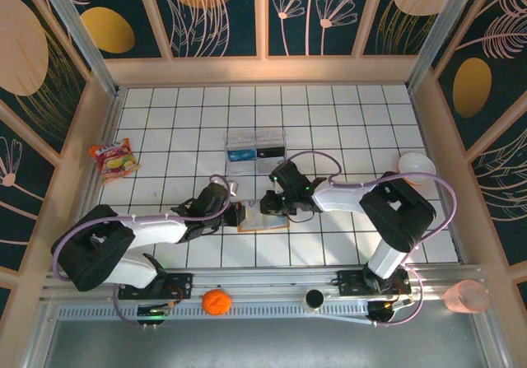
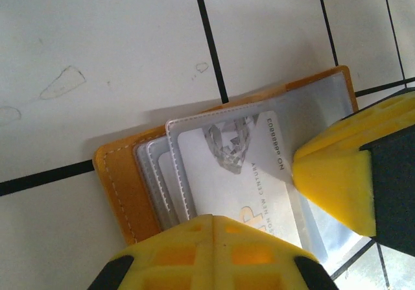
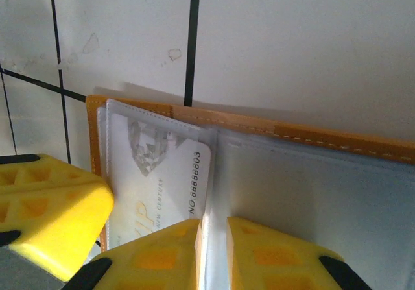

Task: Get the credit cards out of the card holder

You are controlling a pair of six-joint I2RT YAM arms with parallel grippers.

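Top external view first: the card holder (image 1: 263,222) lies open on the white tiled surface (image 1: 165,121), a little toward 6 o'clock from the middle. Both arms meet over it, the left hand (image 1: 241,213) reaching in from 9 o'clock and the right hand (image 1: 274,206) from 3 o'clock. A clear plastic box (image 1: 255,147) stands near the holder at 12 o'clock. A snack packet (image 1: 114,158) lies well apart at 10 o'clock and a white bowl (image 1: 416,167) well apart at 2 o'clock.

From the left wrist, the card holder (image 2: 120,180) shows its orange leather edge at 9 o'clock, with a fan of clear sleeves across it. A pale credit card (image 2: 220,173) bearing a diamond picture and a printed number lies in the topmost sleeve. The left hand (image 2: 211,228) has its yellow fingers pressed together at 6 o'clock, right over the card's lower end. Whether the card is nipped between them I cannot tell. One of the right hand's fingers (image 2: 331,186) touches the card's edge at 3 o'clock.

From the right wrist, the same credit card (image 3: 162,173) sits in the half of the card holder (image 3: 311,137) at 9 o'clock. The right hand (image 3: 217,228) rests at the fold, fingers a narrow slit apart. I cannot tell whether a sleeve edge is caught in the slit.
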